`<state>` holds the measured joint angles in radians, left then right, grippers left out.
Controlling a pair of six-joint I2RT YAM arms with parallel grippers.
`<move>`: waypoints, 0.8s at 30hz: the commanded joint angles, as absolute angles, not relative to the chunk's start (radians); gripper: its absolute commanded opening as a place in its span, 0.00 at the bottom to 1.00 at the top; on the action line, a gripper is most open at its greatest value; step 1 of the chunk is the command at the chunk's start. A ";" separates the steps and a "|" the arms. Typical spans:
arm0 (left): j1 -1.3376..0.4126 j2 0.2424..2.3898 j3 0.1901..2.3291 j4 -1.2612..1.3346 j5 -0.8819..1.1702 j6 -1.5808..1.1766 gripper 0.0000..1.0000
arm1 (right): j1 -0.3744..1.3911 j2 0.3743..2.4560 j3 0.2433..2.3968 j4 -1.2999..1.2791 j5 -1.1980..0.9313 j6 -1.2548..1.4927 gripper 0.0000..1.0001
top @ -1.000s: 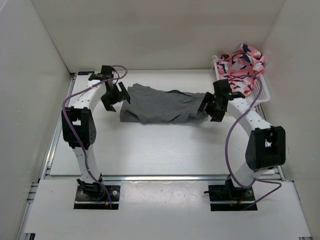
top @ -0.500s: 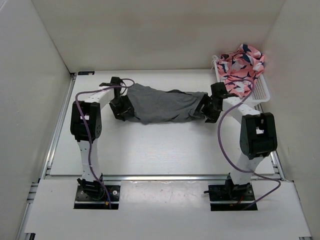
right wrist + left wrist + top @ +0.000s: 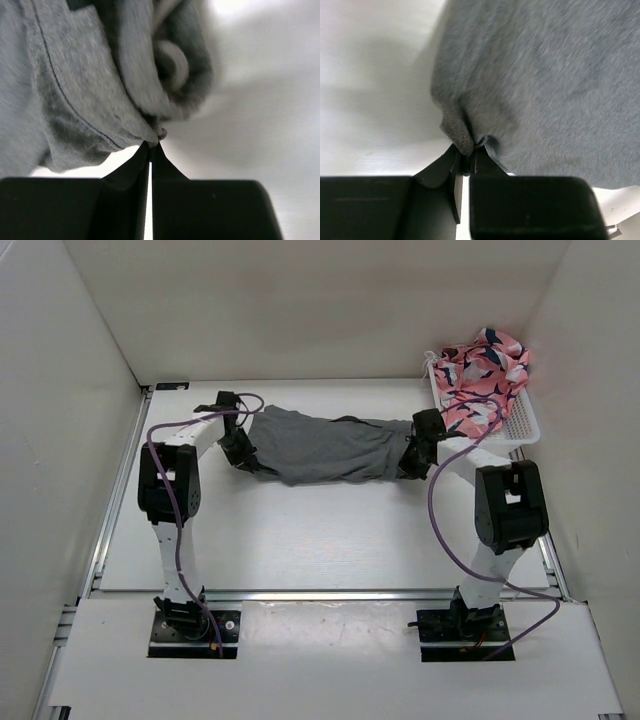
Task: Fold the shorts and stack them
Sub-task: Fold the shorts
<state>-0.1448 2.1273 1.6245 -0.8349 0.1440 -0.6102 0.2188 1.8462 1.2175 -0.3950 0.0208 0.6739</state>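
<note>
At both ends of shorts (image 3: 325, 448), left end effector (image 3: 465, 161) and right end effector (image 3: 151, 148), newly arrived, are pinching fabric; fold is becoming possible.

The plain mid-grey shorts (image 3: 325, 448) were soft, matt, fuzzy knit cloth. The white counter (image 3: 300, 530) looked smooth with a slight sheen. The white basket (image 3: 527, 427) was perforated plastic.

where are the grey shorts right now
In the top view the shorts lie across the far middle of the table, left end held by the left pincer, right end by the right pincer, beside the white basket.
</note>
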 commanded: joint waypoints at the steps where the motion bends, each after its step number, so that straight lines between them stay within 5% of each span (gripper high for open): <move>1: -0.101 1.982 1.554 -0.831 0.098 -0.606 0.10 | 0.244 1.740 1.146 -0.397 0.063 0.666 0.00; 15: -0.060 1.537 1.077 -0.850 0.081 -0.586 0.10 | 0.364 1.278 0.824 -0.575 0.031 0.704 0.00; 16: -0.051 1.514 1.065 -0.859 0.081 -0.586 0.19 | 0.374 1.267 0.815 -0.575 0.022 0.713 0.05; 17: -0.051 1.514 1.065 -0.870 0.081 -0.586 0.50 | 0.386 1.267 0.815 -0.587 0.021 0.713 0.33; 19: -0.051 1.514 1.083 -0.894 0.081 -0.574 0.83 | 0.387 1.267 0.834 -0.606 0.035 0.695 0.51; 21: -0.051 1.514 1.149 -0.946 0.051 -0.563 0.96 | 0.387 1.267 0.859 -0.617 0.067 0.683 0.54; 24: -0.051 1.514 1.247 -0.956 0.018 -0.563 0.97 | 0.387 1.291 0.937 -0.617 0.101 0.660 0.54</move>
<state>-0.0540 1.5463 1.1336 -0.9466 0.0624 -0.5789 0.3836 1.2812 0.8486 -0.6094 0.0513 0.6910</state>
